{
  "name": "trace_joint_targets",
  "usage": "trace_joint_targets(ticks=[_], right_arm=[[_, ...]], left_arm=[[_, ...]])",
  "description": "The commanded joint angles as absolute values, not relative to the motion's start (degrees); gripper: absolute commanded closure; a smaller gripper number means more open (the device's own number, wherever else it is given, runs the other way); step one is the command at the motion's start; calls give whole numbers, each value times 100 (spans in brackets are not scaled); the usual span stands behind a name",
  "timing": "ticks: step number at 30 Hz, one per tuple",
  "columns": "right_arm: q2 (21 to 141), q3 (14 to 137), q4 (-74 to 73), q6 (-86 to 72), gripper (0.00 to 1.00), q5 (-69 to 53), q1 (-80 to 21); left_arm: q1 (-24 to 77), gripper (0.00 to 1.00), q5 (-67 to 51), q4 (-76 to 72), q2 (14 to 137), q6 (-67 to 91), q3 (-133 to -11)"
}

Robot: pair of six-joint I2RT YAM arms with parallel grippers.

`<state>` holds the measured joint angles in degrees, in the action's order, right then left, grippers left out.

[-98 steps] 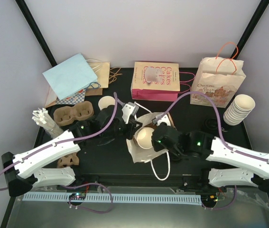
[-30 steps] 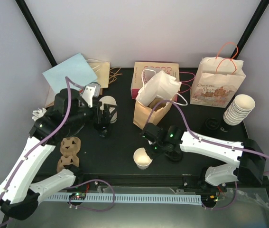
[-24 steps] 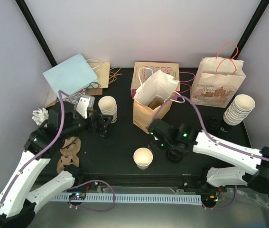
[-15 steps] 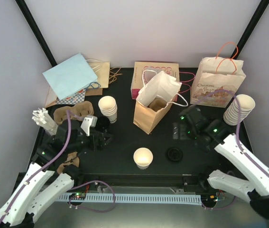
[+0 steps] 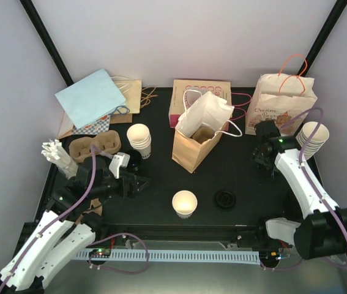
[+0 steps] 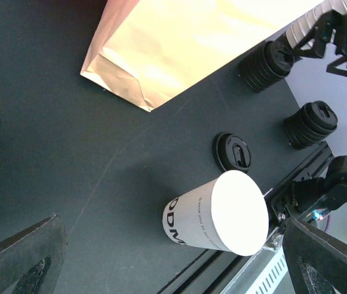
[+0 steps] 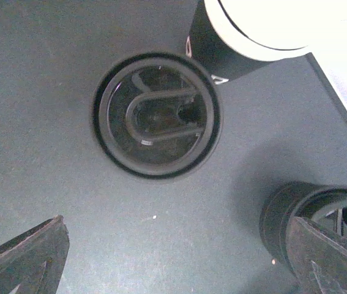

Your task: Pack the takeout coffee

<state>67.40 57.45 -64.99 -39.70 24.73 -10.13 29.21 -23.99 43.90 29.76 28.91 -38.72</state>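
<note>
The takeout coffee cup stands upright and alone near the table's front edge; the left wrist view shows it cream-white with dark print. Its loose black lid lies flat just right of it. My left gripper hovers open to the cup's left, its fingers wide apart and empty. My right gripper is open at the right, over a stack of black lids, holding nothing.
An open brown paper bag stands behind the cup. Nested cup stacks stand at left and right. A second lid stack is near the right gripper. A pulp carrier and several bags line the back.
My right gripper opened and let go of the cup, which now stands upright, then swung back right over the lid stacks. My left arm drew back from the paper bag.
</note>
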Motion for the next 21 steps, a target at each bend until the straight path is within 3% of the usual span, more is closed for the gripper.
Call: trace_joint_targets(ticks=[1,10,21], right_arm=[[7180,5952,-6098,-4068,0,2986,-817],[8039,5941,-5406,-3797,0,2725,-765],[7825,5434,-4501,-3372,2,2331,-474]], left_arm=[[2897,1,-2675,4142,3088,2670,-3878],[2899,1,-2853,4010,3142,2611,-3802],[2900,1,-2894,3942,3076,2603,-3735]])
